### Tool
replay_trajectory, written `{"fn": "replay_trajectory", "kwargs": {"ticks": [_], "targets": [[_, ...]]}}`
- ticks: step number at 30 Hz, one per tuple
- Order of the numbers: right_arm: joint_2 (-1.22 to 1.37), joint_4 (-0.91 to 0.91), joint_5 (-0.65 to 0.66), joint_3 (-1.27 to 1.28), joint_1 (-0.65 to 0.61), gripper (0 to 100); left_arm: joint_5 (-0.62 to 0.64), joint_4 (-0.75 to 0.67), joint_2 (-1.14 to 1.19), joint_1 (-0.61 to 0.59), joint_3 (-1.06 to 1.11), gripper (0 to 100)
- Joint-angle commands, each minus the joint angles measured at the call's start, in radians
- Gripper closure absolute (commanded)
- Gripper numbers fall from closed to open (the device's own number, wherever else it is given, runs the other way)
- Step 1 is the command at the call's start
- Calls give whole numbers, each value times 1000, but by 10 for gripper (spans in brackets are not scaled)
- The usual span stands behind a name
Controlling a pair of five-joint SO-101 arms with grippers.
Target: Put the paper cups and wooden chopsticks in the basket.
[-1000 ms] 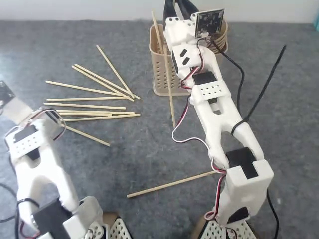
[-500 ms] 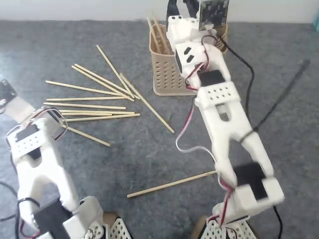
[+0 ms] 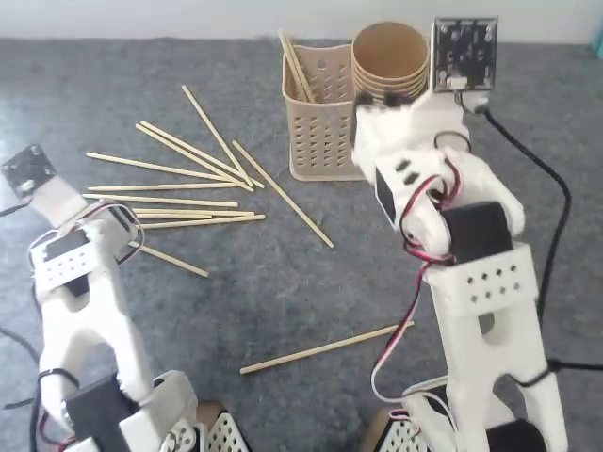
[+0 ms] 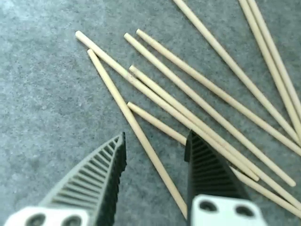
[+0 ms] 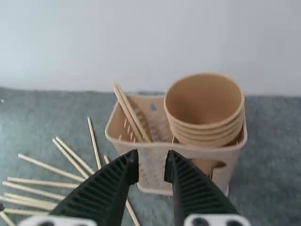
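Bright, even, diffuse light in all 3 views; chopsticks cast v. faint, soft shadows.

Beige slotted plastic basket at far side of grey felt desk. Stack of brown paper cups in its right half, a few wooden chopsticks leaning in its left corner. Loose pale chopsticks fanned out left of basket. Lone chopstick near front, between white right arm and white left arm.

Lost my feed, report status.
Left gripper open over loose chopsticks. Right gripper slightly open, empty, facing basket. Paper cups in basket. Nothing blocking.
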Motion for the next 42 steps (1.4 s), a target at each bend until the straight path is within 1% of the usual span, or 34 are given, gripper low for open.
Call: {"fn": "replay_trajectory", "kwargs": {"ticks": [1, 4, 6, 9, 13, 16, 19, 24, 28, 30, 32, 33, 36, 42], "targets": [[-50, 185, -11, -8, 8, 901, 66, 103, -3, 8, -54, 805], [-45, 272, -11, 31, 8, 901, 115, 97, -3, -28, -65, 804], [-56, 265, -11, 106, 8, 901, 120, 55, -2, -49, -62, 804], [-56, 191, -11, 253, 8, 902, 121, 35, 51, -54, -79, 804], [-56, 50, -11, 440, 8, 902, 121, 61, 227, -58, -202, 808], [-56, -39, -12, 542, 7, 902, 132, 129, 404, -58, -357, 808], [-56, -101, -12, 606, 5, 902, 195, 247, 563, -58, -538, 808], [-56, -140, -5, 675, -48, 902, 204, 436, 764, -58, -799, 808], [-56, -145, -5, 698, -85, 902, 204, 539, 855, -58, -918, 816], [-56, -145, -5, 700, -85, 902, 201, 565, 875, -58, -944, 867], [-56, -143, -5, 701, -81, 902, 196, 571, 878, -57, -947, 966], [-54, -140, -5, 701, -79, 902, 180, 571, 878, -55, -947, 1000], [-47, -137, -5, 706, -77, 902, 147, 572, 878, -52, -947, 988], [-56, -194, -11, 793, -84, 902, 147, 574, 876, -52, -944, 988]]}}
